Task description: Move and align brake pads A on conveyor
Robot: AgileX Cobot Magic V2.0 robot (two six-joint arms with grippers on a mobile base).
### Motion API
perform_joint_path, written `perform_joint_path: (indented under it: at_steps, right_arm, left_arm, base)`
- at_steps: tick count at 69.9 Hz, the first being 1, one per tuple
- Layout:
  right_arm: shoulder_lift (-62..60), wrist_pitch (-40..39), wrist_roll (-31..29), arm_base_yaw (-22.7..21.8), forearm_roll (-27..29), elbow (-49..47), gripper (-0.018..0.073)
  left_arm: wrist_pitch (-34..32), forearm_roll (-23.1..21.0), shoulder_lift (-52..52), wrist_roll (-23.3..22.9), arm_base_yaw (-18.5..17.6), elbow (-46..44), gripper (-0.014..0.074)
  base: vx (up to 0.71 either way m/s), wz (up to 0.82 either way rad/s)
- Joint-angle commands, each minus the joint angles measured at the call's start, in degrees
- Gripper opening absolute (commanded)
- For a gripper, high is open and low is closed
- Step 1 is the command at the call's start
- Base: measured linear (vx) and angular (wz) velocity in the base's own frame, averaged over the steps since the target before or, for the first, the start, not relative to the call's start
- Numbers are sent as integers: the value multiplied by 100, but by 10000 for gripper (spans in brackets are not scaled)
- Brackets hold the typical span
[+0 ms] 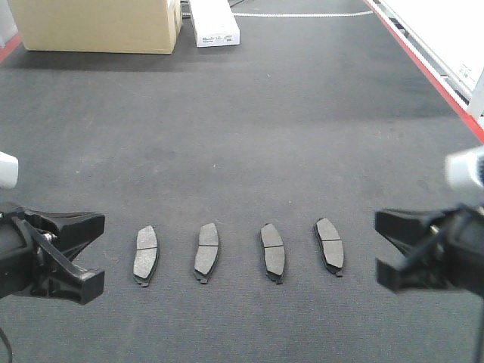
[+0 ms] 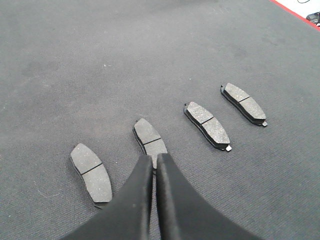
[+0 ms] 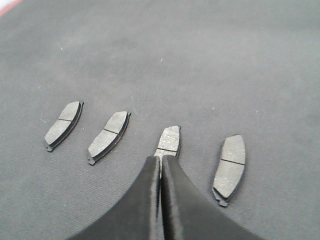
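Brake pads A (image 1: 146, 255) sit in a neat row of four across the near part of the conveyor (image 1: 249, 128), each lying flat with its groove running crosswise, evenly spaced and none touching its neighbour. They look close to lined up already, though the two on the right lean a touch the other way from the two on the left, so I'd judge the job at or near its finish. Left gripper (image 2: 154, 162) hangs well above the belt at the left end of the row, well clear of the nearest pad in the front view, and its wrist camera shows the fingers (image 2: 137, 190) pressed together with only a hairline seam between them, holding nothing. Right gripper (image 3: 161, 162) mirrors it at the right end, fingers (image 3: 180, 195) likewise closed together and empty. Both arms reach in slanting downward from the sides, pointing forward across the belt and flanking the row. Now the risk: should either set of fingers come down close to the belt, any sideways sweep could clip an end pad and spin it out of line, and these thin flat pieces would likely slide on the felt. Far back stand a cardboard box (image 1: 98, 23) and a white box (image 1: 214, 24), well out of the way.
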Motion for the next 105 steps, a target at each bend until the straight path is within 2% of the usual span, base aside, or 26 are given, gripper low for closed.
perform_joint_path:
  at_steps: [1, 60, 67, 70, 73, 82, 85, 96, 105]
  right_arm:
    - [-338, -633, -70, -17, -17, 38, -6]
    - [-595, -639, -70, -17, 8, 72, -6]
    - [-595, -639, -70, -17, 8, 72, -6]
    - [-595, -639, -70, -17, 8, 72, -6]
    - [-595, -639, -70, -17, 8, 72, -6]
    - [-595, -639, -70, -17, 8, 72, -6]
    - [-595, -639, -70, -17, 8, 72, -6]
    - [-595, -639, -70, -17, 8, 72, -6]
    - [-595, -639, -70, -17, 8, 72, -6]
  left_arm:
    - [-330, 44, -51, 0, -31, -148, -6]
    - [-342, 44, -51, 0, -25, -148, -6]
    - [-278, -72, -56, 32, -19, -143, -6]
    - [-317, -199, -76, 216, -13, -143, -6]
    - [-375, -534, -127, 651, -13, -143, -6]
    - [-768, -1741, -157, 2518, -13, -143, -6]
    - [-869, -2030, -157, 2845, -13, -143, -6]
    - [-1090, -2115, -157, 2938, -13, -143, -6]
    - [-1097, -1804, -348, 2557, -13, -143, -6]
  base:
    - [0, 0]
    - [0, 0]
    - [0, 0]
    - [0, 0]
    - [0, 0]
    - [0, 0]
    - [0, 0]
    - [0, 0]
    - [0, 0]
